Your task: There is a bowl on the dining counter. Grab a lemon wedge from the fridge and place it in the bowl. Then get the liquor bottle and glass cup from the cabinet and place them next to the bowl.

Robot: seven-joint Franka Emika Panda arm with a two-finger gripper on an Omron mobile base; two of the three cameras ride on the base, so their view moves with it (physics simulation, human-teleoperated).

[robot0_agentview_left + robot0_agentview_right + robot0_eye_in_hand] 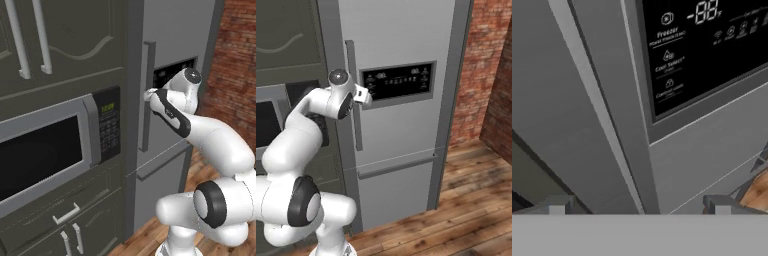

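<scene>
- Where the black dispenser panel (707,50) fills the upper right of the hand view, white lettering legible: "-88", "Freezer", "Cool Select"; smaller lines too blurred to read.
- Same panel (398,80) set in the light grey fridge (401,40) door, just right of the long vertical bar handle (354,95).
- Gripper (639,204) right at that handle (604,125), fingertips (558,204) spread apart on either side of the bar, clamped on nothing.
- Fridge door shut.
- Left of the fridge (170,40): dark oven tower with microwave (50,145), keypad with green display (108,107).
- Right of the fridge: red brick wall (481,70), wooden plank floor (466,210) below.
</scene>
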